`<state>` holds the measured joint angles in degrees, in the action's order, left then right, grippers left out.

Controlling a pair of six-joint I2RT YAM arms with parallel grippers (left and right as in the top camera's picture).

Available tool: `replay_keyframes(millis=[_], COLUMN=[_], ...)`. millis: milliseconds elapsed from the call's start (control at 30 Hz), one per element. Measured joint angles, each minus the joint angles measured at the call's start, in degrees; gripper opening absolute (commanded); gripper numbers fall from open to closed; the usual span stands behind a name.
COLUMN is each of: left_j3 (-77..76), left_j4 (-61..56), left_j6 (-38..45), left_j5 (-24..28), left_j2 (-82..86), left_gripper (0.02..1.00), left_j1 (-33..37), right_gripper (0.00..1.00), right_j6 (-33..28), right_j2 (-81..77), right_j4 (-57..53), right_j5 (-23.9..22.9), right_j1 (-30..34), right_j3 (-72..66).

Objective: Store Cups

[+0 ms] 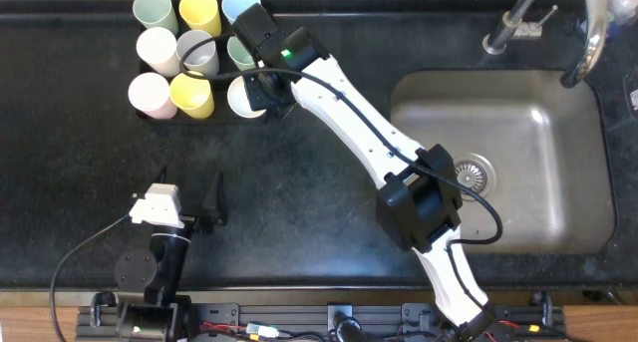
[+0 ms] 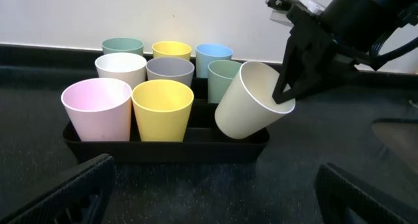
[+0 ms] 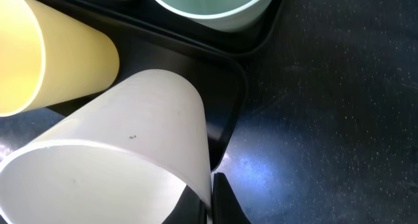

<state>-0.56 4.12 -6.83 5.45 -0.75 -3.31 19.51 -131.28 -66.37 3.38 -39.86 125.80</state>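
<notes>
Two grippers to log. My right gripper (image 2: pixel 287 93) was clamped on the rim of the white cup (image 2: pixel 251 103), one finger inside the mouth and one outside. The cup was tilted, mouth leaning toward the sink (image 1: pixel 528 182), base down at the tray's (image 2: pixel 163 149) front corner on the sink side. My left gripper (image 1: pixel 191 192) held nothing, its fingers wide apart, low over the counter (image 1: pixel 299 212) near the front edge on the left.

Eight other cups stood upright in the tray in rows of three. The yellow cup (image 2: pixel 162 106) was just beside the white one along the front wall, with the pink cup (image 2: pixel 98 110) at the other front corner. The green cup (image 2: pixel 224 77) was right behind the tilted one, tight fit. The tray sat at the counter's back-left corner. Bare counter lay between the tray and the sink, and along the front edge.

Hard to read: the white cup's base dropped behind the tray's front wall, so I couldn't tell if it touched the tray floor. From my right wrist, both my fingers showed at the cup's rim.
</notes>
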Motion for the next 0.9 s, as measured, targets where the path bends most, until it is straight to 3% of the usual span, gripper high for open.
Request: replay_keyframes(millis=[200, 567, 800, 900], left_j3=[0.0, 0.0, 0.0, 0.0], left_j4=[0.0, 0.0, 0.0, 0.0], left_j6=[0.0, 0.0, 0.0, 0.0], left_j5=[0.0, 0.0, 0.0, 0.0], left_j2=[0.0, 0.0, 0.0, 0.0], left_gripper=[1.0, 1.0, 1.0, 1.0], left_j1=[0.0, 0.0, 0.0, 0.0], right_gripper=[0.051, 0.2, 0.437, 0.588], right_j6=[0.0, 0.0, 0.0, -0.5], right_j2=[-1.4, -1.6, -1.6, -0.7], right_j4=[-0.1, 0.0, 0.7, 1.7], right_j5=[0.0, 0.0, 0.0, 0.1], right_j1=[0.0, 0.0, 0.1, 0.6], right_j3=[0.0, 0.0, 0.0, 0.0])
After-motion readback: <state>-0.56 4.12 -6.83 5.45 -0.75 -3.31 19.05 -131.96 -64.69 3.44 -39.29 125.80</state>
